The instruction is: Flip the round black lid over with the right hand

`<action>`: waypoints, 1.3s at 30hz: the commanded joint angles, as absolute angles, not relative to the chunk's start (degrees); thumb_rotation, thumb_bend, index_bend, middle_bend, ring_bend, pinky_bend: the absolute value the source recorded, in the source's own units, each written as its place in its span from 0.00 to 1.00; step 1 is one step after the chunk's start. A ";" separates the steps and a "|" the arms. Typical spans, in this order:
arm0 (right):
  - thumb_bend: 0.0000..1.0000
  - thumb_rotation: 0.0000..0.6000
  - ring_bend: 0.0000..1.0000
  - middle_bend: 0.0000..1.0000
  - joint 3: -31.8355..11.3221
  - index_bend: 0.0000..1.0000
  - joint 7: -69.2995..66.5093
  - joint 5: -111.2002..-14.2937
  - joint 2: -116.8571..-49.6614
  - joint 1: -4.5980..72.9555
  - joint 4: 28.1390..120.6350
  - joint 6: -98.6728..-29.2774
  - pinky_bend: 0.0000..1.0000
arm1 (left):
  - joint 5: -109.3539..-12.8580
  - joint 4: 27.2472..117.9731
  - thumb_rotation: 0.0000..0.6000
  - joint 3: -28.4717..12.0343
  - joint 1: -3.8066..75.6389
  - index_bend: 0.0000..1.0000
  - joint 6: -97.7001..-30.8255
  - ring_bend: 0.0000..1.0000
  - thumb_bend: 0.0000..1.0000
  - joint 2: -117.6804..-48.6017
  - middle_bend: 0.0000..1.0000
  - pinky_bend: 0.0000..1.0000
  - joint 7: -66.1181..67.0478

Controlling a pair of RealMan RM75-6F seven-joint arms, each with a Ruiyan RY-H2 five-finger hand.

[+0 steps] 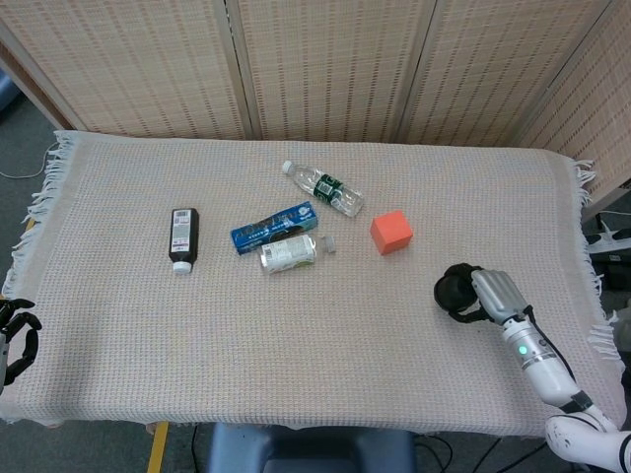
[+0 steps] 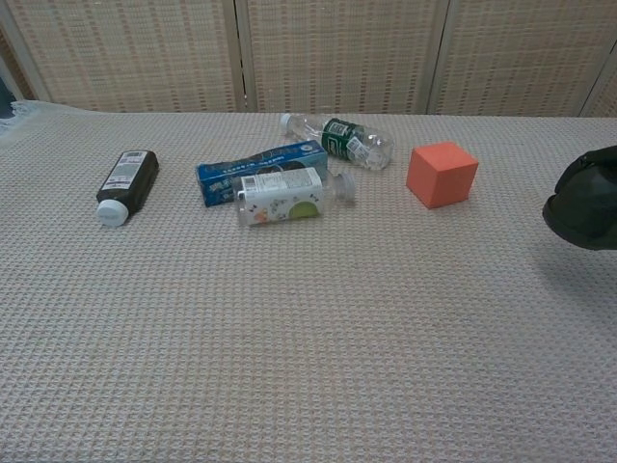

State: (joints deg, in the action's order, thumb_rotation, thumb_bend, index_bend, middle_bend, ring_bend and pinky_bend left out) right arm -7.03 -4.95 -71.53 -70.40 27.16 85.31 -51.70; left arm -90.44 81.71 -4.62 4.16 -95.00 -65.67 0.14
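The round black lid (image 1: pixel 453 291) is at the right side of the table, gripped by my right hand (image 1: pixel 490 294), whose silver back faces up. In the chest view the lid (image 2: pixel 584 199) shows as a dark shape at the right edge, held a little above the cloth with a shadow beneath it. The fingers around it are mostly hidden. My left hand (image 1: pixel 14 338) hangs off the table's front left corner, holding nothing, only its dark fingers showing.
An orange cube (image 1: pixel 391 232) lies left and beyond the lid. At mid-table are a blue box (image 1: pixel 274 228), a small white bottle (image 1: pixel 288 253) and a clear water bottle (image 1: pixel 323 187). A dark bottle (image 1: pixel 183 237) lies further left. The fringed cloth edge (image 1: pixel 590 286) is near.
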 commanded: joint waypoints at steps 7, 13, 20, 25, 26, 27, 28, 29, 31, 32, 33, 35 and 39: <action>0.38 1.00 0.60 0.52 -4.92 0.61 5.18 -68.12 -75.57 28.64 81.29 -50.36 0.74 | -90.46 81.61 1.00 -4.63 4.17 0.56 -95.01 0.28 0.54 -65.67 0.34 0.56 0.03; 0.38 1.00 0.59 0.52 -4.28 0.60 8.10 -68.02 -78.33 28.77 78.62 -51.19 0.73 | -90.15 81.60 1.00 -4.85 4.04 0.56 -95.24 0.28 0.54 -65.50 0.34 0.56 -0.62; 0.38 1.00 0.50 0.49 -3.90 0.53 9.94 -67.16 -79.34 28.90 77.39 -50.70 0.66 | -90.11 81.53 1.00 -4.94 3.91 0.56 -95.51 0.28 0.54 -65.37 0.34 0.56 -1.15; 0.38 1.00 0.18 0.28 -3.75 0.35 9.74 -67.33 -78.61 29.08 77.90 -50.07 0.44 | -90.14 81.60 1.00 -4.86 4.00 0.56 -95.23 0.28 0.54 -65.35 0.34 0.56 -0.90; 0.37 1.00 0.13 0.24 -3.77 0.31 9.53 -67.31 -78.43 29.08 78.06 -49.98 0.39 | -90.15 81.60 1.00 -4.85 4.01 0.56 -95.20 0.28 0.54 -65.36 0.34 0.56 -0.84; 0.37 1.00 0.08 0.21 -3.84 0.28 9.24 -67.27 -78.16 29.08 78.30 -49.86 0.36 | -90.12 81.59 1.00 -4.85 4.02 0.56 -95.15 0.28 0.54 -65.38 0.35 0.56 -0.78; 0.37 1.00 0.06 0.19 -3.90 0.26 9.05 -67.27 -77.96 29.08 78.45 -49.85 0.34 | -90.10 81.60 1.00 -4.84 4.02 0.56 -95.13 0.28 0.54 -65.39 0.35 0.56 -0.77; 0.37 1.00 0.03 0.17 -3.96 0.24 8.94 -67.26 -77.80 29.05 78.55 -49.90 0.32 | -90.06 81.59 1.00 -4.85 4.01 0.56 -95.12 0.28 0.54 -65.41 0.35 0.56 -0.76; 0.37 1.00 0.00 0.14 -4.06 0.22 8.87 -67.27 -77.56 28.94 78.65 -50.25 0.29 | -90.06 81.60 1.00 -4.87 4.02 0.56 -95.13 0.28 0.54 -65.42 0.35 0.56 -0.72; 0.37 1.00 0.00 0.14 -4.07 0.22 8.87 -67.21 -77.45 28.89 78.71 -50.30 0.28 | -90.08 81.60 1.00 -4.86 4.03 0.56 -95.11 0.28 0.54 -65.43 0.35 0.56 -0.72; 0.37 1.00 0.00 0.13 -4.06 0.21 8.87 -67.10 -77.30 28.88 78.81 -50.22 0.27 | -90.09 81.61 1.00 -4.85 4.04 0.56 -95.11 0.28 0.54 -65.45 0.35 0.56 -0.70; 0.37 1.00 0.00 0.11 -4.06 0.20 8.90 -66.94 -77.01 28.82 78.99 -50.21 0.25 | -90.18 81.59 1.00 -4.81 4.07 0.56 -95.07 0.28 0.54 -65.48 0.35 0.56 -0.57; 0.36 1.00 0.00 0.06 -4.03 0.14 9.13 -66.35 -76.29 28.78 79.65 -49.88 0.21 | -90.35 81.57 1.00 -4.72 4.09 0.56 -95.06 0.28 0.54 -65.57 0.35 0.56 -0.29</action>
